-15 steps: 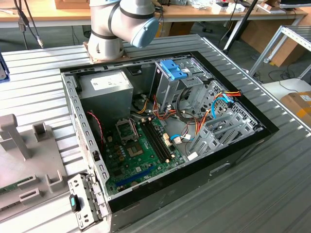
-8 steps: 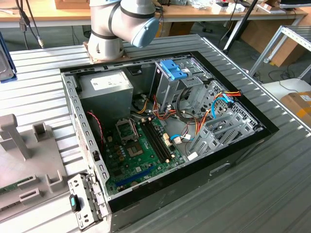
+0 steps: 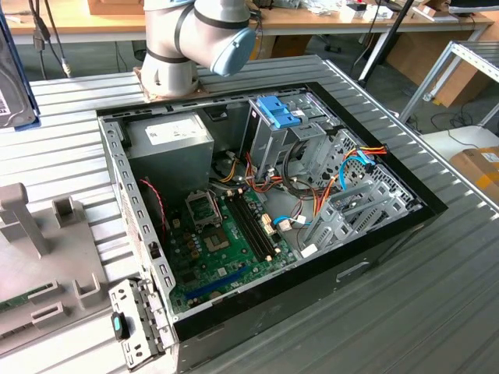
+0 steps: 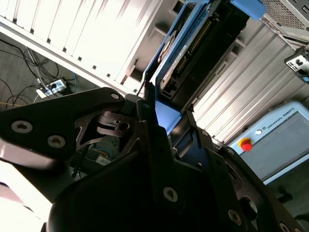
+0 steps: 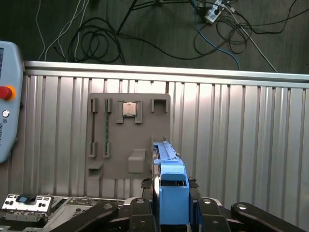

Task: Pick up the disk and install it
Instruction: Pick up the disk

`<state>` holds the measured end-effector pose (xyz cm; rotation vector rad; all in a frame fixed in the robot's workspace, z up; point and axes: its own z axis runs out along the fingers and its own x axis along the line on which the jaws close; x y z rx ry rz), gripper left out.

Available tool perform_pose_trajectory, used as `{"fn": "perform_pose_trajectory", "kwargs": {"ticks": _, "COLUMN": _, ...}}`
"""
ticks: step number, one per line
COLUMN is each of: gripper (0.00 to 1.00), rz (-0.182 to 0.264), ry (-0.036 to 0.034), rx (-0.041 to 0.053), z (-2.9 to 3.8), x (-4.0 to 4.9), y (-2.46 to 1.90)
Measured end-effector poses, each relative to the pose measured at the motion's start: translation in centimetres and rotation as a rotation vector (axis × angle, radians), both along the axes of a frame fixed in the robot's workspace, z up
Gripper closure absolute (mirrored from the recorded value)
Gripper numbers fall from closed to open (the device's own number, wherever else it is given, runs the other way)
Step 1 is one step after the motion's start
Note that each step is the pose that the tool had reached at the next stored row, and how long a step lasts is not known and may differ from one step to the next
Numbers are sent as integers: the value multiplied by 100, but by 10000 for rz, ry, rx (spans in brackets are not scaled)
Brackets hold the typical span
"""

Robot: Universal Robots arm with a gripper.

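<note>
The gripper holds the disk.
The disk is thin, with bright blue rails and a white label. The gripper is squeezed tight on its blue end, over the ribbed table, near a grey tray. The arm stands at the far side of the table.

The disk sits in the pincer (above the table).

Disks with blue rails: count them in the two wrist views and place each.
1. The disk is clamped in the gripper, seen in both wrist views. Others could be hidden behind the gripper body.
</note>
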<state>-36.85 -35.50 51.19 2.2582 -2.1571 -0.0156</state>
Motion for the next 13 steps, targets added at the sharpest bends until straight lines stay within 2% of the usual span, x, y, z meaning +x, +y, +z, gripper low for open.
{"fn": "perform_pose_trajectory", "kwargs": {"ticks": 6, "gripper": 63, "rz": -1, "ry": 0, "rx": 0, "z": 0, "x": 193, "y": 4}}
{"fn": "perform_pose_trajectory", "kwargs": {"ticks": 8, "gripper": 63, "rz": 1, "ry": 0, "rx": 0, "z": 0, "x": 344, "y": 5}}
{"fn": "perform_pose_trajectory", "kwargs": {"ticks": 13, "gripper": 63, "rz": 0, "ry": 0, "rx": 0, "z": 0, "x": 542, "y": 6}}
